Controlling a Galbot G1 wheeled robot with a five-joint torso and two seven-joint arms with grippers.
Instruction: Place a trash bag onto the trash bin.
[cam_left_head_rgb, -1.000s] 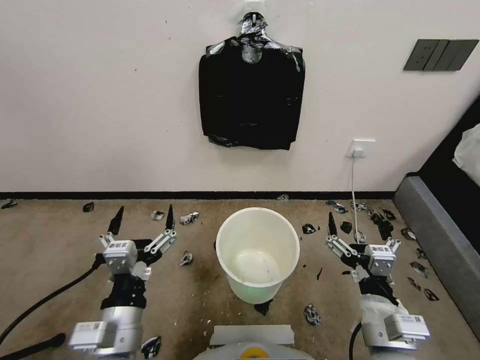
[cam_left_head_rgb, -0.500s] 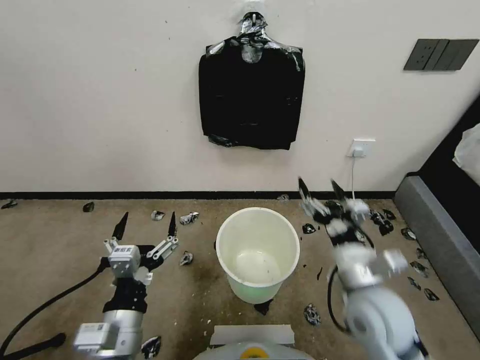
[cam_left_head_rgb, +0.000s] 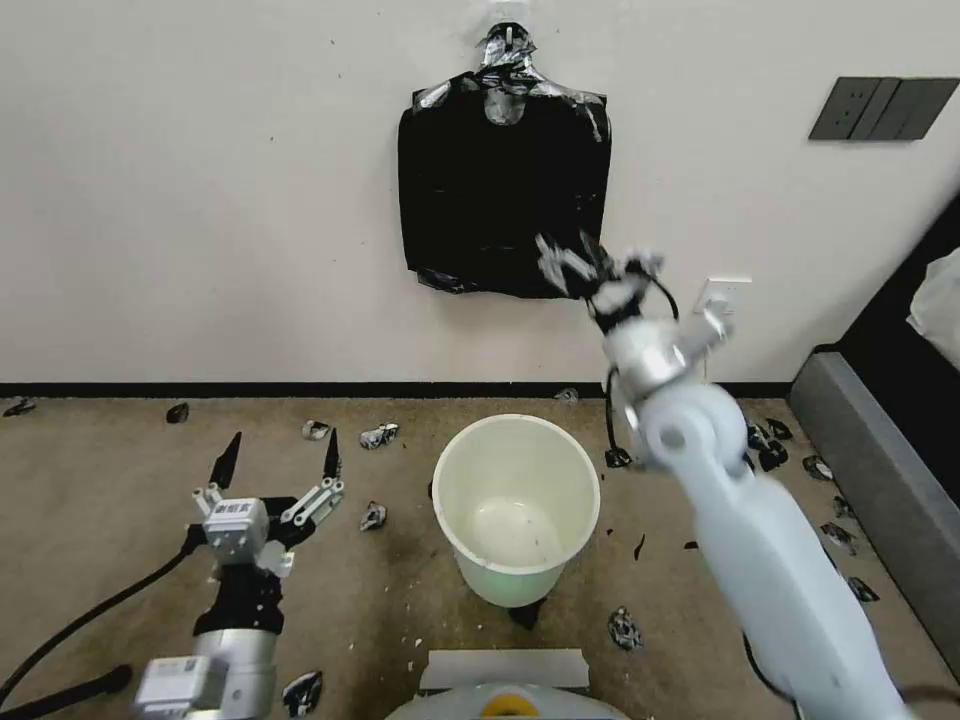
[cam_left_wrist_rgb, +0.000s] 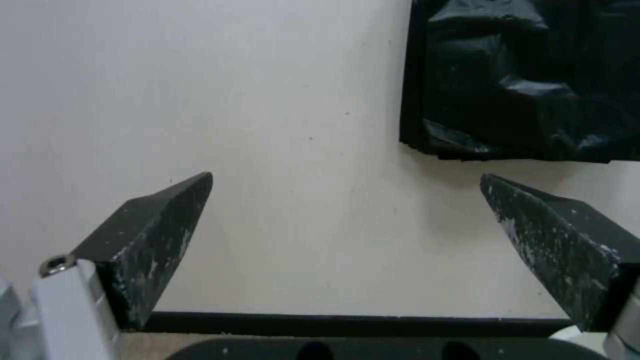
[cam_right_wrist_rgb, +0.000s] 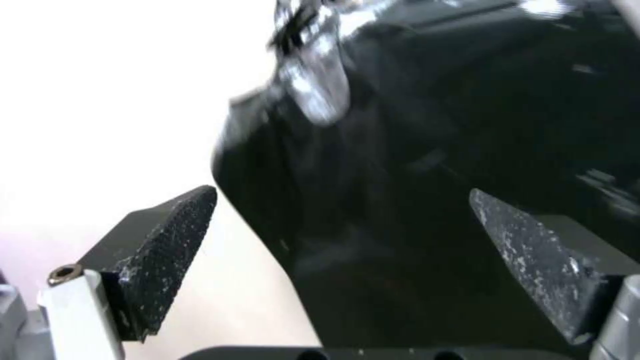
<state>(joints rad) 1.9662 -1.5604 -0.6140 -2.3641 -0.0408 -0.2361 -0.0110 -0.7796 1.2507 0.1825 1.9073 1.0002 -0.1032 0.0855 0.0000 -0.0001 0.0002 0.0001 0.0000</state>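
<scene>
The right gripper (cam_left_head_rgb: 575, 262) is raised to the lower right corner of the bundle of black bags (cam_left_head_rgb: 503, 185) hanging on the wall (cam_left_head_rgb: 200, 200), with its fingers (cam_right_wrist_rgb: 533, 260) spread apart and nothing between them. The left gripper (cam_left_head_rgb: 277, 458) hovers low over the floor (cam_left_head_rgb: 120, 520) to the left of the trash bin (cam_left_head_rgb: 516, 505), its fingers likewise spread apart and empty. The trash bin stands upright on the floor below the bundle, unlined, with small black scraps (cam_left_head_rgb: 378, 436) scattered around it.
</scene>
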